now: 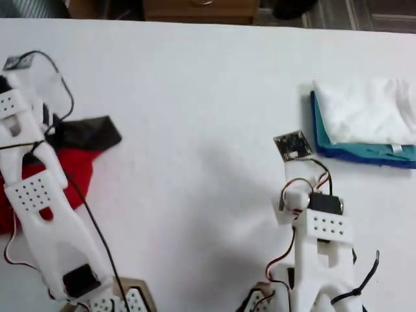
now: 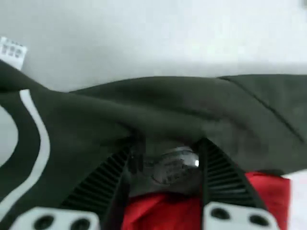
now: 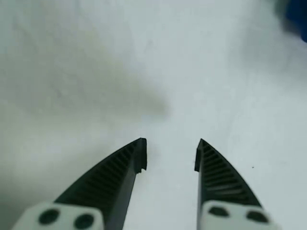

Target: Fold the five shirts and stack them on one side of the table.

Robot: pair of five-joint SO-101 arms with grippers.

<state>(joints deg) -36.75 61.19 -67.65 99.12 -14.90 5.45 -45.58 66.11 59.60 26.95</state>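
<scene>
A black shirt (image 1: 88, 133) lies bunched over a red shirt (image 1: 71, 166) at the table's left side, under my left arm (image 1: 32, 188). In the left wrist view my left gripper (image 2: 165, 153) is open, its tips pushed into the black shirt (image 2: 168, 105) with the collar label between them and the red shirt (image 2: 163, 211) beneath. At the right edge a folded white shirt (image 1: 367, 110) rests on a folded blue-teal shirt (image 1: 364, 155). My right gripper (image 3: 170, 155) hangs open over bare table, left of that stack, holding nothing.
The white table (image 1: 195, 97) spreads wide between the two arms (image 1: 325, 224). A corner of the blue shirt (image 3: 297, 14) shows in the right wrist view. Cables trail along both arms near the front edge.
</scene>
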